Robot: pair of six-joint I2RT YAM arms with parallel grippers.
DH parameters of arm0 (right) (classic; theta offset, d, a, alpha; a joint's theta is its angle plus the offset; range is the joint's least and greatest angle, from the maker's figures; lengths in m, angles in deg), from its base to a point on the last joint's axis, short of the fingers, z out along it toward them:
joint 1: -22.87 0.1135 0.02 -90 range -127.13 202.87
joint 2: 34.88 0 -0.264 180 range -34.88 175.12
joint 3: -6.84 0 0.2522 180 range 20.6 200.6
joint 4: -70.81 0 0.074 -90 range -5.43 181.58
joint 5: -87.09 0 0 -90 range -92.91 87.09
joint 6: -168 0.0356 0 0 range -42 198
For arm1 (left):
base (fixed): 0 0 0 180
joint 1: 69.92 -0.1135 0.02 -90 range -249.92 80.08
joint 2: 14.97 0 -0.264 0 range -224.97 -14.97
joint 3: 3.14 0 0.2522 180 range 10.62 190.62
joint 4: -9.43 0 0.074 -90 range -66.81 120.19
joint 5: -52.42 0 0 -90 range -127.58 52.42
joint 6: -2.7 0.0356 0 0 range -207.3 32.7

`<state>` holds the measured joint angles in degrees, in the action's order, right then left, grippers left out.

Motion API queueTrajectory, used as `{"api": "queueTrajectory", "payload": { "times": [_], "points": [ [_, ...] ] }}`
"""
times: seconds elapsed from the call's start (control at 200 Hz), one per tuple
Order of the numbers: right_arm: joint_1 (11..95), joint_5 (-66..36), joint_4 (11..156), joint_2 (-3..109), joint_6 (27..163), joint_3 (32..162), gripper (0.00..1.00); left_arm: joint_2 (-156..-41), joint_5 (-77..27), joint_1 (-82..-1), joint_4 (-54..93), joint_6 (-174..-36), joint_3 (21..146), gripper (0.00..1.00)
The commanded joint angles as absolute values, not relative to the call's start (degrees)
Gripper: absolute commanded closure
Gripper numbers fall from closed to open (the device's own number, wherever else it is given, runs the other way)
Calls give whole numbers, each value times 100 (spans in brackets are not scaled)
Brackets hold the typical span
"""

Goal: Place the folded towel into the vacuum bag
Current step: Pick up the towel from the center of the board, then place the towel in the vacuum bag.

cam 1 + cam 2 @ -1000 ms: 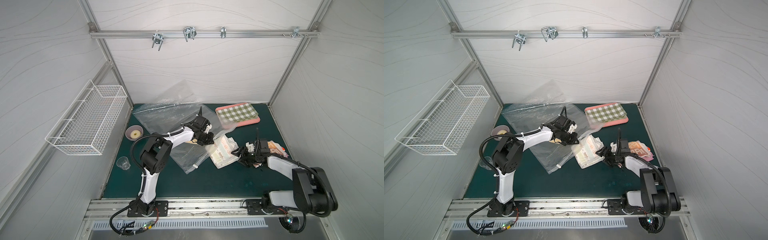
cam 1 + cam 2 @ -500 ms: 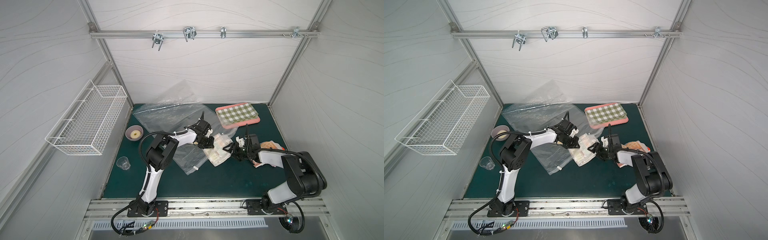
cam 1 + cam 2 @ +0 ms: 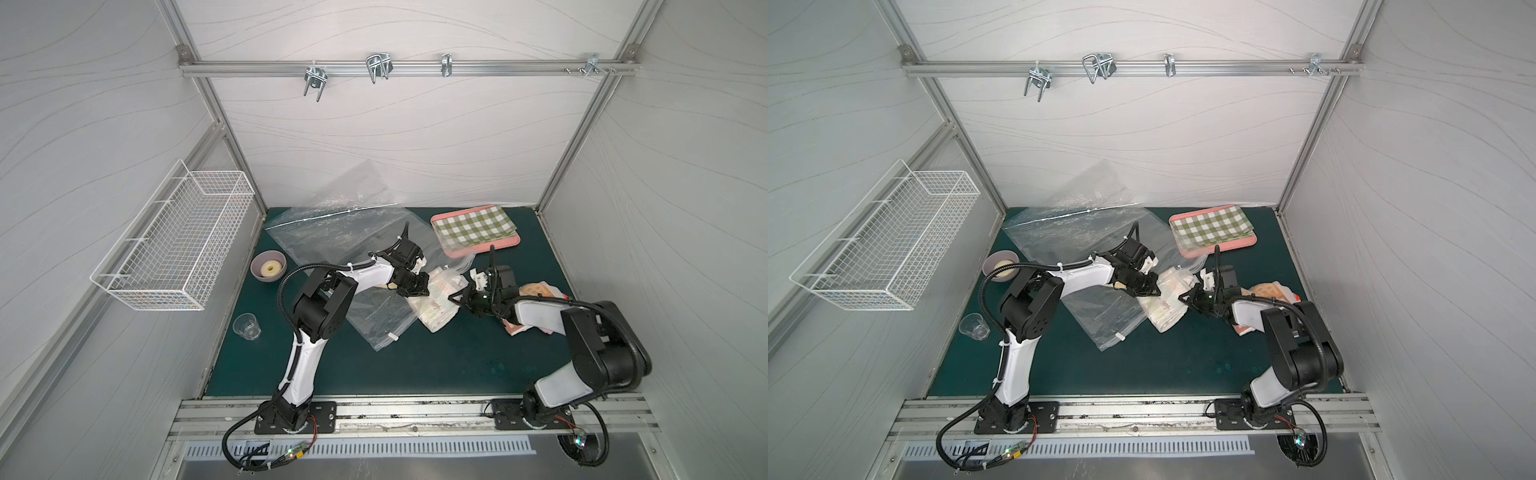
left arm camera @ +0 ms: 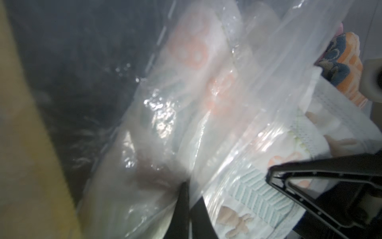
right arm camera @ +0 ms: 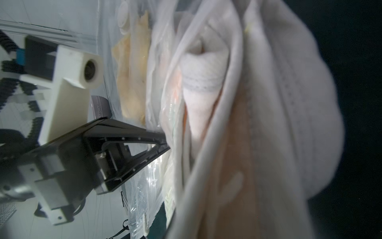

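R gripper (image 3: 452, 298) shifted onto towel (image 3: 434, 311) edge (L gripper (image 3: 419, 291) pinches bag (image 3: 332, 237)).

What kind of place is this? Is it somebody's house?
Not a house: most likely a robot test booth in a lab. Two robot arms are bolted to a metal rail, white panels sit in an aluminium frame, and props like a vacuum bag lie on a green mat.

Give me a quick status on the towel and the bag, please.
Left gripper shut on the bag edge. Right gripper at the towel, grip unclear. Towel partly covered by bag film, near end bare. Nothing seen blocking.
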<state>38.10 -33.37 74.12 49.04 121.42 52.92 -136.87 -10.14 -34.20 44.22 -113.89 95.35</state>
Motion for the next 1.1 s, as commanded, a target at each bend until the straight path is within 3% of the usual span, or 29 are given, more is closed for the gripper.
{"api": "queueTrajectory", "payload": {
  "times": [0.0, 0.17, 0.36, 0.605, 0.851, 1.096],
  "points": [
    [3446, -3153, 8520, 3883, 11765, 5271, 100, -13392, -1141, -3661, 4688, -11443, 9831, 100],
    [3249, -2285, 10417, 2231, 11016, 5623, 100, -13258, -1255, -3746, 5014, -11271, 10123, 100],
    [3252, -2598, 10390, 1322, 11081, 6012, 100, -13216, -928, -3745, 4959, -11476, 10105, 100],
    [3444, -3512, 9112, 1822, 11846, 6293, 100, -13037, -121, -3881, 4630, -12081, 10216, 100],
    [4216, -3074, 8149, 2690, 12017, 5764, 100, -12841, 774, -4126, 3659, -13195, 10224, 100],
    [4408, -2849, 7493, 3465, 12162, 5348, 100, -12720, 1295, -4237, 2655, -13959, 10123, 100]
  ]
}}
